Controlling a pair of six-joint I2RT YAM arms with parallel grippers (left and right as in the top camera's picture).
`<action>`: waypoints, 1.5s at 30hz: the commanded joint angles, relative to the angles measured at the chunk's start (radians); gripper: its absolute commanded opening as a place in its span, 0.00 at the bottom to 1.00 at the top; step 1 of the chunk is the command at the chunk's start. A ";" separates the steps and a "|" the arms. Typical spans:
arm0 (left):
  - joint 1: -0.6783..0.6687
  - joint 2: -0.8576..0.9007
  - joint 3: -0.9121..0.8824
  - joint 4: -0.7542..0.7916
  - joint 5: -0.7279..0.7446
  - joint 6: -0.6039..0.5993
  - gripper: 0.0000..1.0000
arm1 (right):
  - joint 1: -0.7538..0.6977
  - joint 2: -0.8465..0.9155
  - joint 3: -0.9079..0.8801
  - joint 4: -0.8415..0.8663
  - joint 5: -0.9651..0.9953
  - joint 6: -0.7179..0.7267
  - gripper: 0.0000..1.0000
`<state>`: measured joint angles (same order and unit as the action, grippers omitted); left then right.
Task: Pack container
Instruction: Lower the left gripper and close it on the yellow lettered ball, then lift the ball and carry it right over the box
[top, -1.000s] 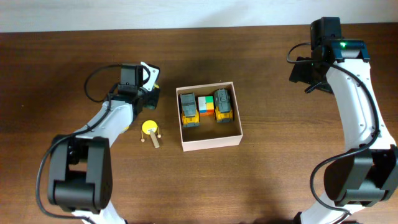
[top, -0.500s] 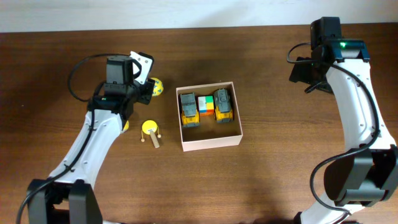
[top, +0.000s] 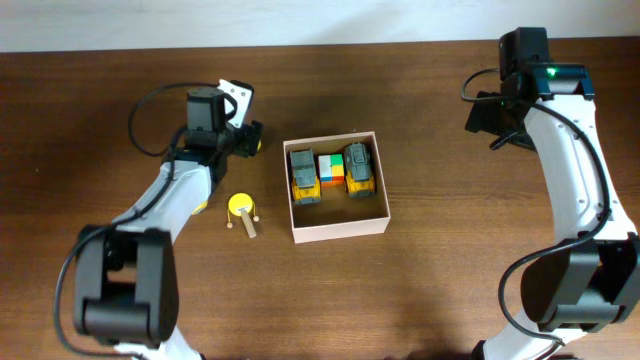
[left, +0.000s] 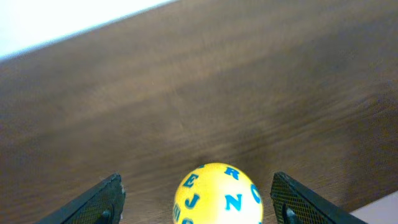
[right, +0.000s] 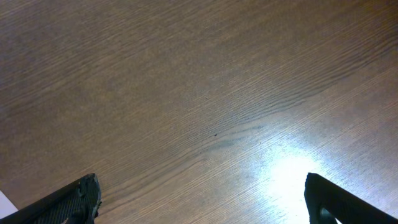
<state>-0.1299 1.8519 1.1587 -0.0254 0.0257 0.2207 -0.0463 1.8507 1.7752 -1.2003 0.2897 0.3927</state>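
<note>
Overhead, the table (top: 450, 290) is dark brown wood with a fine grain running across its width, and it fills nearly the whole view. A narrow strip of white wall (top: 300, 20) runs along its far edge; nothing else of the room shows. In the right wrist view a bright patch of glare (right: 283, 174) lies on the bare boards.

The container (top: 340, 230) sits flat near the middle of the table, its white walls square to the grain. Inside, along the far wall, stand two yellow and grey trucks (top: 304, 176) with a many-coloured cube (top: 331, 168) between them; a strip of the tan floor along the near wall is bare.

The left gripper (top: 246, 140) is just left of the container's far corner. Its fingers (left: 102, 202) stand apart on either side of a yellow ball (left: 217, 196) printed with blue letters, with a gap of wood showing on each side, so nothing is clamped. Whether the ball rests on the table cannot be told for sure. A yellow toy with a wooden stick (top: 241, 208) lies on the table nearer the front, apart from the container.

The right gripper (right: 200, 183) hangs over bare wood at the far right, well away from the container, its jaws spread wide and empty.
</note>
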 joint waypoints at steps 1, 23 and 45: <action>-0.001 0.055 0.007 0.013 -0.003 -0.010 0.77 | -0.001 0.004 -0.009 0.000 0.002 0.012 0.99; -0.001 0.119 0.007 -0.104 0.008 -0.025 0.77 | -0.001 0.004 -0.009 0.000 0.002 0.012 0.99; -0.001 0.115 0.014 -0.198 0.004 -0.025 0.56 | -0.001 0.004 -0.009 0.000 0.002 0.012 0.99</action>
<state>-0.1333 1.9583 1.1629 -0.1955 0.0326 0.1974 -0.0463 1.8507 1.7752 -1.2007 0.2897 0.3931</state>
